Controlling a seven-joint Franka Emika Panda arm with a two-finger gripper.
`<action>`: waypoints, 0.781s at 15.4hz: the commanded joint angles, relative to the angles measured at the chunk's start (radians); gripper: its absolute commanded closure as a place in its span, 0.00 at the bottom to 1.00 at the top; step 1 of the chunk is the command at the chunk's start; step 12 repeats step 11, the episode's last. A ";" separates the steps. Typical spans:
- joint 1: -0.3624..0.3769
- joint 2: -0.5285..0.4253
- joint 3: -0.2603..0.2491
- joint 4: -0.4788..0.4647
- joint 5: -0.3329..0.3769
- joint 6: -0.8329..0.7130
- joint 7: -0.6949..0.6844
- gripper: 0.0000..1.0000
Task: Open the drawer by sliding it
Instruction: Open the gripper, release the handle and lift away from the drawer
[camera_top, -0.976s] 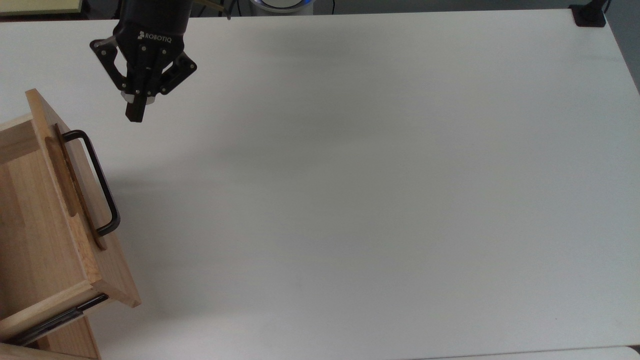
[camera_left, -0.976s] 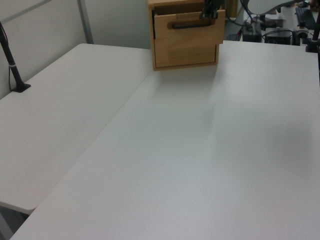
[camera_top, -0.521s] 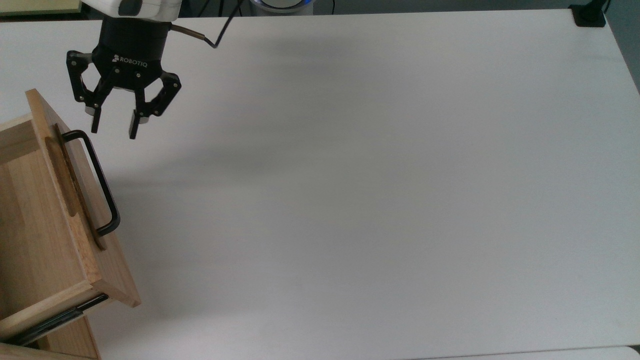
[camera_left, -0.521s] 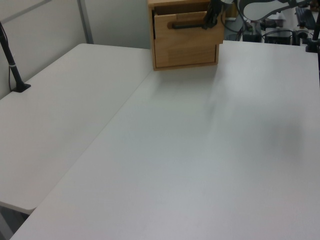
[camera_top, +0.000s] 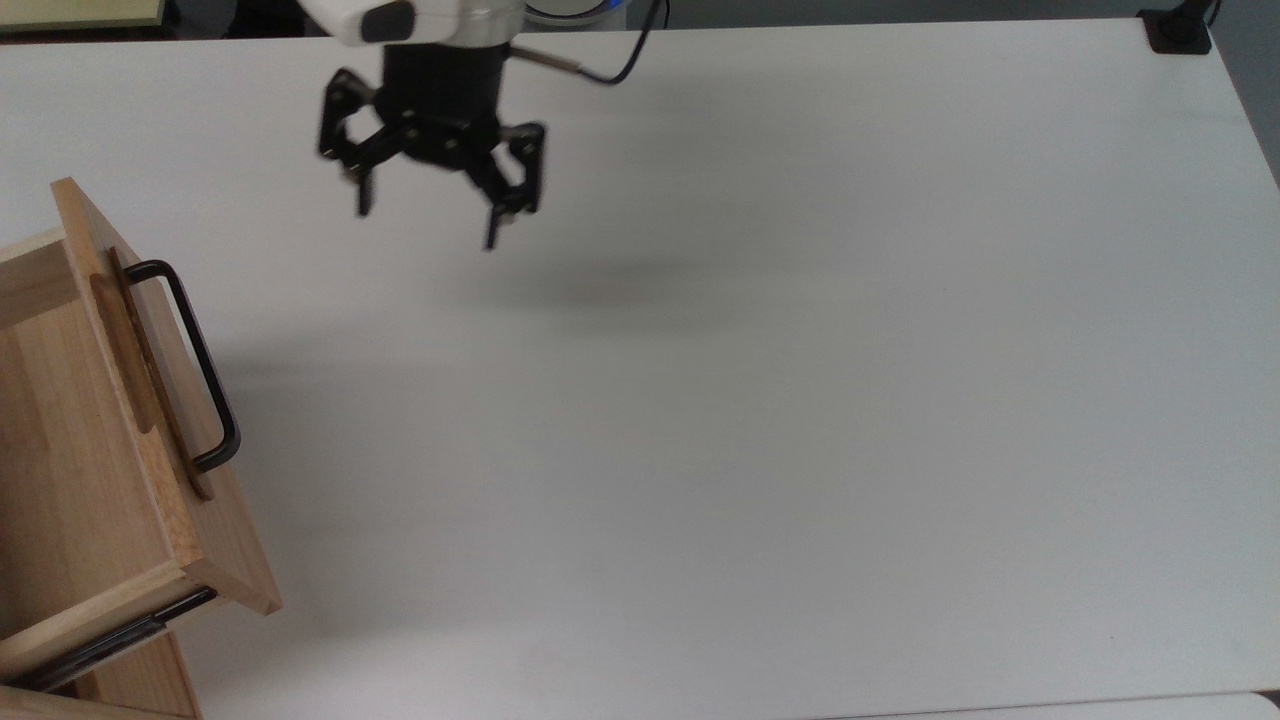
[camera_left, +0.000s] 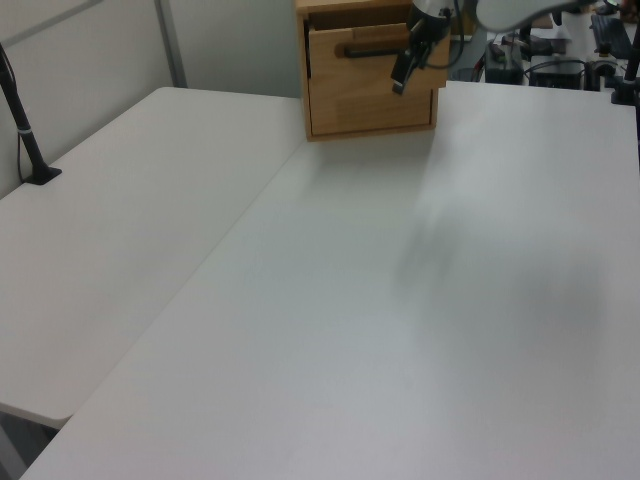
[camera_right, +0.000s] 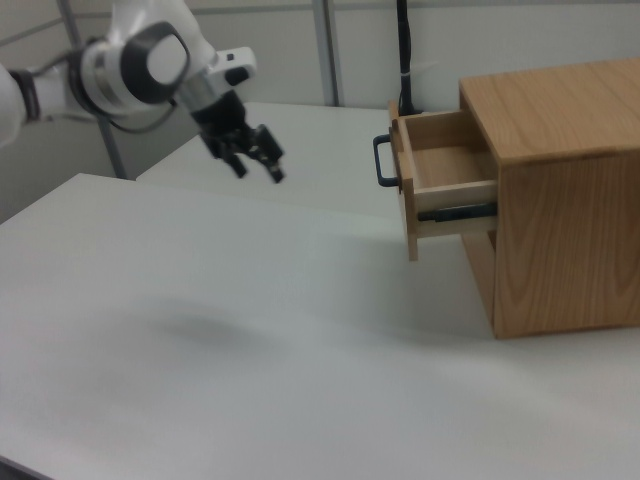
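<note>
The light wooden drawer (camera_top: 110, 420) stands partly pulled out of its cabinet (camera_right: 560, 190) at the top view's left edge. Its black bar handle (camera_top: 198, 365) faces the table. The right view shows the drawer (camera_right: 445, 170) open with its inside visible and the handle (camera_right: 380, 160) on its front. My gripper (camera_top: 425, 222) hangs open above the table, well to the top view's right of the handle, with nothing between its fingers. In the left view the gripper (camera_left: 403, 72) appears in front of the drawer front (camera_left: 370, 45). The right view places the gripper (camera_right: 258, 172) left of the drawer.
The white table (camera_top: 750, 400) stretches wide to the top view's right. A black clamp base (camera_top: 1180, 30) sits at its far right corner. A black post (camera_left: 25, 130) stands at the left view's left edge. A dark slide rail (camera_top: 110, 640) shows on the drawer's side.
My gripper went from shut near the handle's upper end to open, then swung away toward the top view's right. The drawer has not moved.
</note>
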 joint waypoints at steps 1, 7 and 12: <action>-0.006 -0.025 0.009 0.087 0.196 -0.301 -0.063 0.00; -0.012 -0.079 0.000 0.112 0.290 -0.526 -0.240 0.00; -0.026 -0.085 -0.004 0.113 0.280 -0.523 -0.234 0.00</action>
